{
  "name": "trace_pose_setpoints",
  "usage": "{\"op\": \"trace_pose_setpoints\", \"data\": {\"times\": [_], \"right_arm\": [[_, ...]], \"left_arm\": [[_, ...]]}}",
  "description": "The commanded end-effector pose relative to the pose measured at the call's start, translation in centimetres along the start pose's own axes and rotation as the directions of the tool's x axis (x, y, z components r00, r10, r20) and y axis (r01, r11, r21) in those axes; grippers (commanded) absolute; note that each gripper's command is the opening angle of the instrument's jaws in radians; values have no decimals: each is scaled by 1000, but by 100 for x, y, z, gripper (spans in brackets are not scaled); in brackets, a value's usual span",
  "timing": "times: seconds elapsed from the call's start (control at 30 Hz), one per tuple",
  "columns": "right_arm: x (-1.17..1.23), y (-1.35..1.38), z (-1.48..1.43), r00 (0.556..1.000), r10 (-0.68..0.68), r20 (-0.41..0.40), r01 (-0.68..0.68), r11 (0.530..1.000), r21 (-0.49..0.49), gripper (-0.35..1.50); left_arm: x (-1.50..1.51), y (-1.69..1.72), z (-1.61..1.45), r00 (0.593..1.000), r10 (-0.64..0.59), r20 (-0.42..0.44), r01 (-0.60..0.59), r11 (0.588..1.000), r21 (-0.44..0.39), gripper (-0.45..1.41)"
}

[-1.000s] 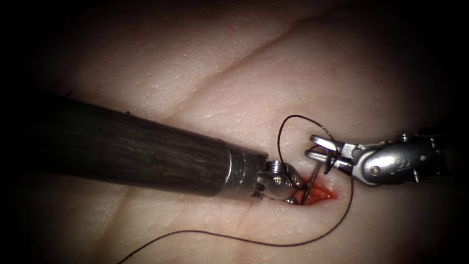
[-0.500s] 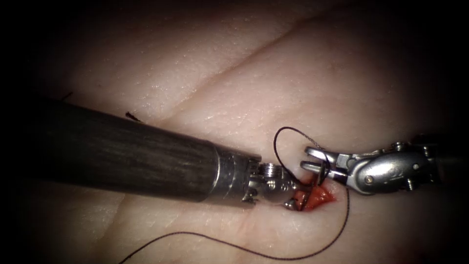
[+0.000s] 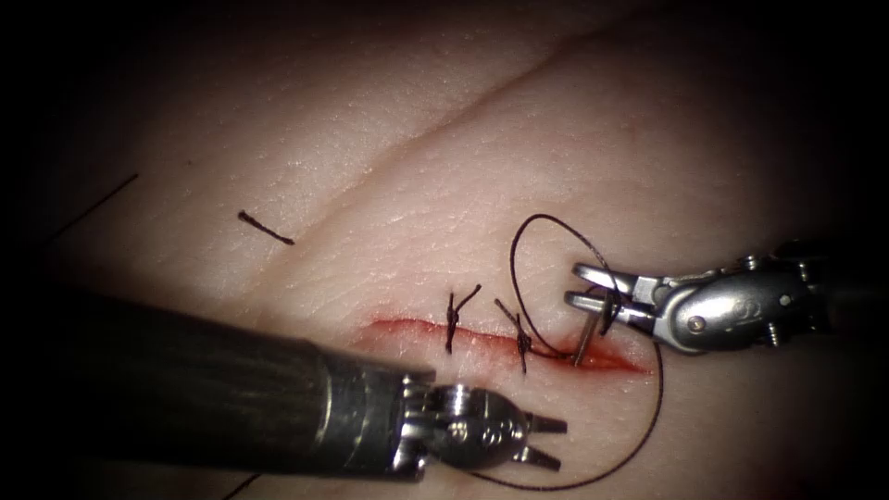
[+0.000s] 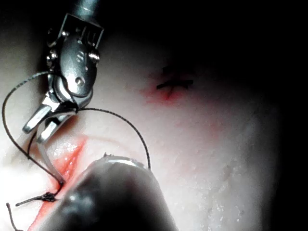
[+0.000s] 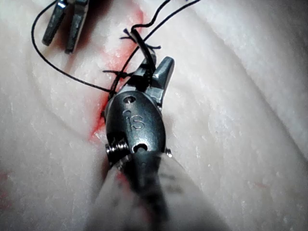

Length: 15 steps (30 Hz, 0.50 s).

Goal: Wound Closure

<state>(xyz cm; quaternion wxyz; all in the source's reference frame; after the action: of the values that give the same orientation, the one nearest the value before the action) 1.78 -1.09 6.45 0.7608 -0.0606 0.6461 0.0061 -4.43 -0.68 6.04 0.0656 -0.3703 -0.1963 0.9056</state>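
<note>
The cut [image 3: 407, 326] runs as a red line across the tissue [image 3: 389, 139], with two knotted stitches [image 3: 451, 319] across it. My right tool [image 3: 574, 284] is open at the needle [image 3: 585, 335] near its rear end. The needle's tip is in the tissue at the cut's right end, seen also in the left wrist view, where the needle [image 4: 45, 156] curves down from the right tool [image 4: 32, 134]. Thread [image 3: 515, 255] loops above the right tool and sweeps round below the cut. My left tool [image 3: 560, 443] hangs open below the cut, holding nothing.
A short cut end of thread [image 3: 266, 229] lies on the tissue far left of the cut. A skin crease [image 3: 463, 111] runs diagonally above. Red fluid [image 3: 611, 359] lines the open right end of the cut. The left tool's shaft [image 3: 185, 398] covers the lower left.
My left tool has drawn back from the cut, down and to the left, and its jaws have opened, uncovering the two stitches. The right tool has stayed at the needle.
</note>
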Motion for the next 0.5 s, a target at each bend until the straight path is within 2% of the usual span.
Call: {"op": "trace_pose_setpoints", "data": {"times": [0.03,0.3,0.5], "right_arm": [[-5,-8,5,1000,-2,3,2,1000,8,-35],[-11,-18,-1,1000,-17,19,16,999,48,-35],[-7,-18,3,1000,20,8,-21,998,64,-35]], "left_arm": [[1,0,10,1000,3,-3,-3,1000,4,20],[5,-10,30,1000,-3,-11,3,1000,3,17],[-7,-13,51,1000,7,-15,-7,1000,1,14]]}}
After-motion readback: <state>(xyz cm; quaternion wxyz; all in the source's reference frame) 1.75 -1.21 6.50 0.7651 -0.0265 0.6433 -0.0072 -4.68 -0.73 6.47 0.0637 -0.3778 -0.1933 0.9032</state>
